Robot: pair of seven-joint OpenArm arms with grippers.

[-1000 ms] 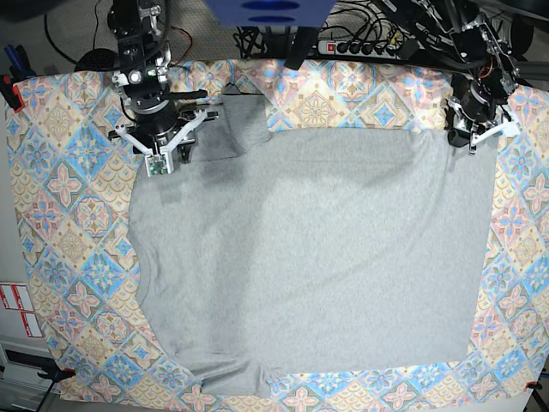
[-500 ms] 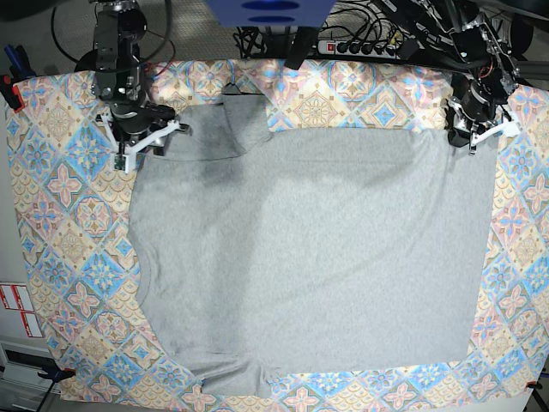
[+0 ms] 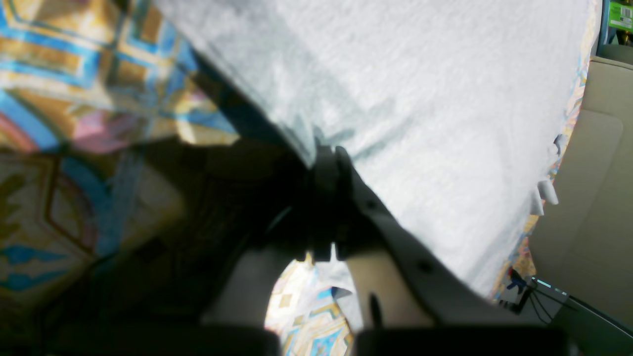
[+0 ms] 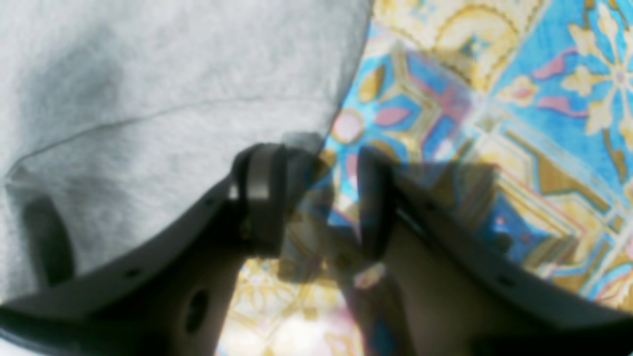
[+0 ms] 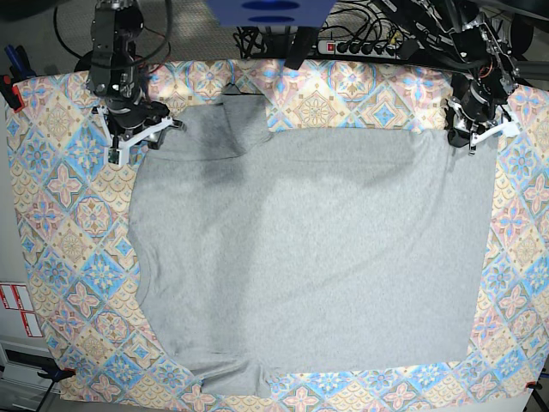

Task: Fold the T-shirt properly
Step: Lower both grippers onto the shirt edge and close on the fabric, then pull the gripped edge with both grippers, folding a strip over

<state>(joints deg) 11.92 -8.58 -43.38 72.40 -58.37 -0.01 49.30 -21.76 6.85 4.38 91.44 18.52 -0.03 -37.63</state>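
The light grey T-shirt (image 5: 317, 249) lies spread flat, plain side up, on the patterned tablecloth (image 5: 69, 215). My left gripper (image 5: 474, 137) is at the shirt's far right corner. In the left wrist view its jaws (image 3: 327, 163) are pressed together on the shirt's edge (image 3: 420, 89). My right gripper (image 5: 137, 142) is at the shirt's far left corner. In the right wrist view its fingers (image 4: 259, 193) stand apart around the gripper's midpoint (image 4: 316, 198), straddling the shirt's corner edge (image 4: 173, 99), low over the cloth.
A power strip with cables (image 5: 360, 45) and a blue object (image 5: 270, 10) lie behind the table. A red clamp (image 5: 10, 90) holds the cloth at the far left edge. Patterned cloth borders the shirt on all sides.
My right gripper has moved left and back, from over the shirt's sleeve area to its far left corner, and its jaws have widened. The left arm has stayed put.
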